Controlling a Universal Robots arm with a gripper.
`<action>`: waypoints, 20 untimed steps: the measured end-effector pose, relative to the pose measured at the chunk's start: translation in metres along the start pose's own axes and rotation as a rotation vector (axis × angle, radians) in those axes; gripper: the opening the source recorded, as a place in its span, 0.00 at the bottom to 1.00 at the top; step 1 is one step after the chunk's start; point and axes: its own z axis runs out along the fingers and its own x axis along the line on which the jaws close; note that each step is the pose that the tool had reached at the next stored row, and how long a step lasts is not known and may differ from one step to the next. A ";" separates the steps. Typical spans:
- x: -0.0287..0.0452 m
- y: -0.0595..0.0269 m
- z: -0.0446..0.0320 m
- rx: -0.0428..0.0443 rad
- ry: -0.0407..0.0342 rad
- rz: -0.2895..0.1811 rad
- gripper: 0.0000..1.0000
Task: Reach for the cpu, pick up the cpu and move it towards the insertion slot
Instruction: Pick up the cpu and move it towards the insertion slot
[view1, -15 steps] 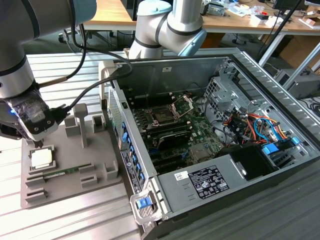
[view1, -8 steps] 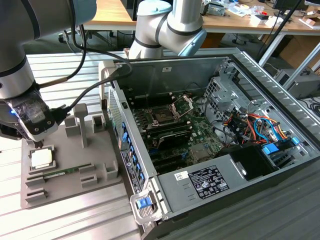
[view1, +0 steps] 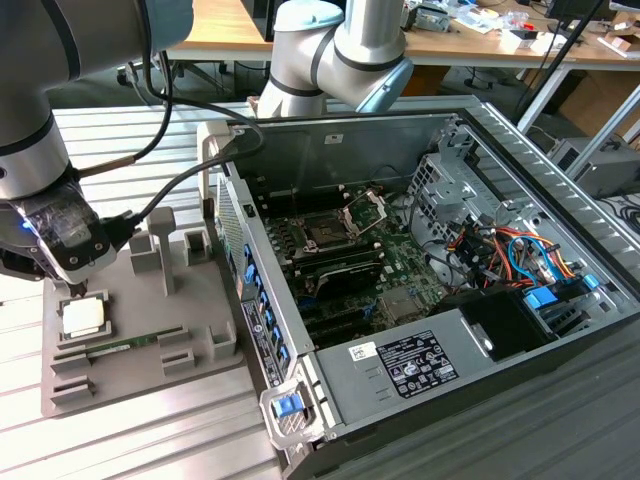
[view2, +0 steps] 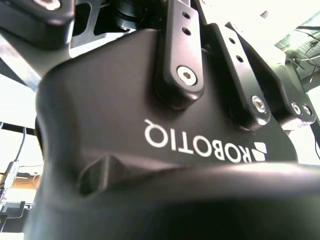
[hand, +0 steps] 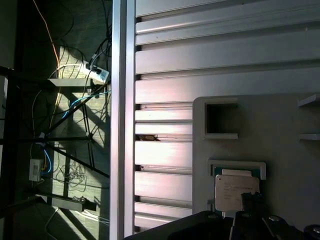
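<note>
The cpu (view1: 83, 317), a thin pale square chip, lies flat in its recess on the grey fixture plate (view1: 150, 375) at the exterior view's left. My gripper (view1: 72, 292) hangs just above the chip's far edge. In the first wrist view the cpu (hand: 235, 189) sits in its framed pocket, with the dark gripper (hand: 251, 216) overlapping its near edge. The second wrist view looks at the black gripper body (view2: 165, 150) from close up. The insertion slot (view1: 325, 232), a dark square socket with its silver frame raised, lies on the green board inside the open computer case (view1: 520, 150).
A green memory stick (view1: 122, 348) lies on the fixture plate near the cpu, among raised grey blocks (view1: 160, 255). The case's side wall (view1: 250, 290) stands between the plate and the board. A ribbed metal table (hand: 215, 60) carries everything; cables and drive bays fill the case's right.
</note>
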 end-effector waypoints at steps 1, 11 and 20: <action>0.0000 0.0000 0.0002 0.0000 -0.0001 0.000 0.11; 0.0001 -0.0001 0.0023 0.0000 -0.0003 0.000 0.11; 0.0001 -0.0001 0.0039 0.0000 -0.0005 0.000 0.11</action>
